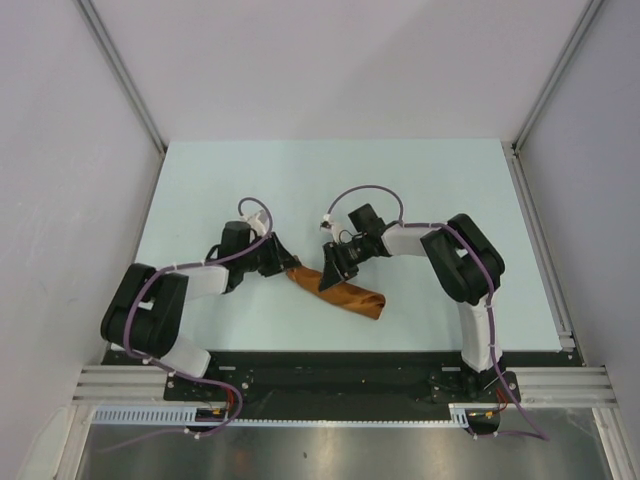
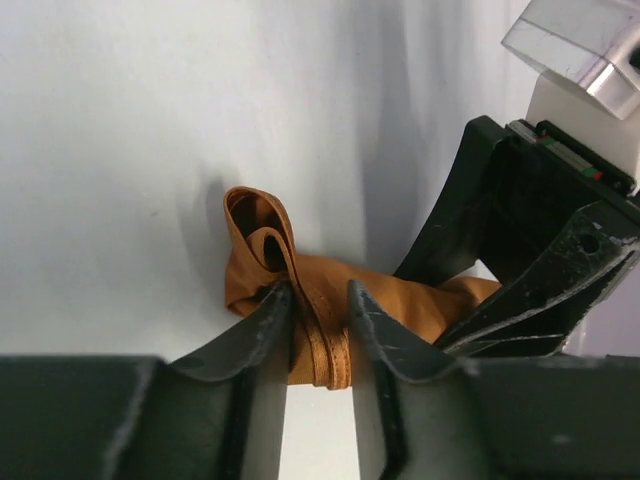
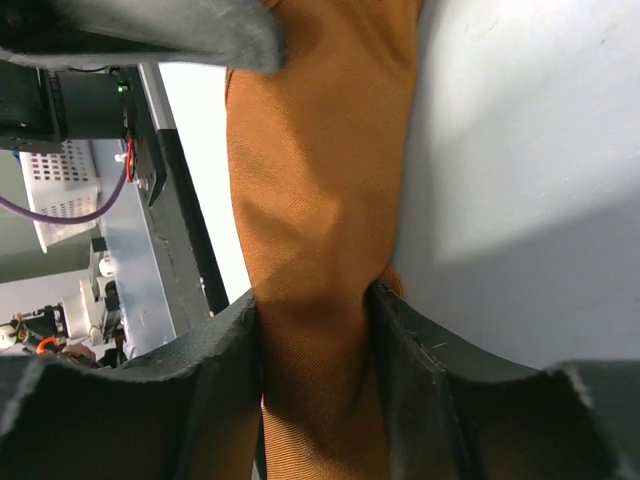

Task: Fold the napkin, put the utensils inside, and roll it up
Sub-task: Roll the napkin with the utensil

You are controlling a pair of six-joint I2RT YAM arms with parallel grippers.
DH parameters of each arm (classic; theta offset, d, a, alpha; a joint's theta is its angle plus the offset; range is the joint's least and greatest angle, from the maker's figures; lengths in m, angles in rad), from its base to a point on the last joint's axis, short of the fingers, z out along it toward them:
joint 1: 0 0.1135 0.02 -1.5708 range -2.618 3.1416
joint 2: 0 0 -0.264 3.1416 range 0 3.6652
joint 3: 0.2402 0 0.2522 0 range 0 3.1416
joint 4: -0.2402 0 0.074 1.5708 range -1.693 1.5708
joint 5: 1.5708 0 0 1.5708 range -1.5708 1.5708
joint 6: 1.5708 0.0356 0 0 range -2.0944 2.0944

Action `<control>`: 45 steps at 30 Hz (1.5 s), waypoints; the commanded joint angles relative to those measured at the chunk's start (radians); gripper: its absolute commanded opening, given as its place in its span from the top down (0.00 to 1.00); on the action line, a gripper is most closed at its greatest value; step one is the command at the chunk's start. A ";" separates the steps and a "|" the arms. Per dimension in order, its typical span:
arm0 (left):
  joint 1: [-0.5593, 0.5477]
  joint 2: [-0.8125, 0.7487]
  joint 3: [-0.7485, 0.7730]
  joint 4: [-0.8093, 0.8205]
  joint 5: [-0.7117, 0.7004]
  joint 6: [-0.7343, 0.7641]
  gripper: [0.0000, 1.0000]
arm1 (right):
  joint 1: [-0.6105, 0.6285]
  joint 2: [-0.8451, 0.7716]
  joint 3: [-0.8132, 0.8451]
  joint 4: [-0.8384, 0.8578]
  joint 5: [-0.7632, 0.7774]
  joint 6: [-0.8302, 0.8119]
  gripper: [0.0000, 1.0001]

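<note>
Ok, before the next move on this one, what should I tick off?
1. Napkin rolled into a tube: ok.
2. Right tool opening across the roll, fingers against both sides: ok.
3. Left tool pinching the layered fold at the roll's end: ok.
4. Spoon inside the roll: cannot tell, none shows in any view.
5. Roll end tight: not ok, a loose loop of cloth curls out beyond the left tool.
6. Roll lying on the table, away from its edges: ok.
</note>
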 commanded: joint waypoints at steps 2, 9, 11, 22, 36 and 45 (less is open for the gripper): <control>-0.007 0.047 0.037 0.080 0.017 -0.022 0.82 | 0.004 0.039 -0.015 -0.123 0.191 -0.060 0.41; -0.007 0.095 0.074 0.025 0.006 0.000 1.00 | 0.009 -0.168 -0.010 -0.149 0.435 -0.025 0.23; -0.009 0.110 0.084 0.016 0.009 0.000 1.00 | 0.024 -0.258 -0.023 -0.131 0.537 -0.020 0.21; -0.007 0.162 0.120 -0.006 0.019 0.001 1.00 | 0.331 -0.443 -0.130 0.004 1.028 -0.244 0.19; -0.007 0.172 0.141 -0.013 0.026 -0.002 1.00 | 0.457 -0.295 -0.148 0.078 1.123 -0.378 0.22; -0.007 0.141 0.146 -0.004 0.039 -0.008 0.74 | 0.396 -0.216 -0.107 0.012 1.140 -0.322 0.28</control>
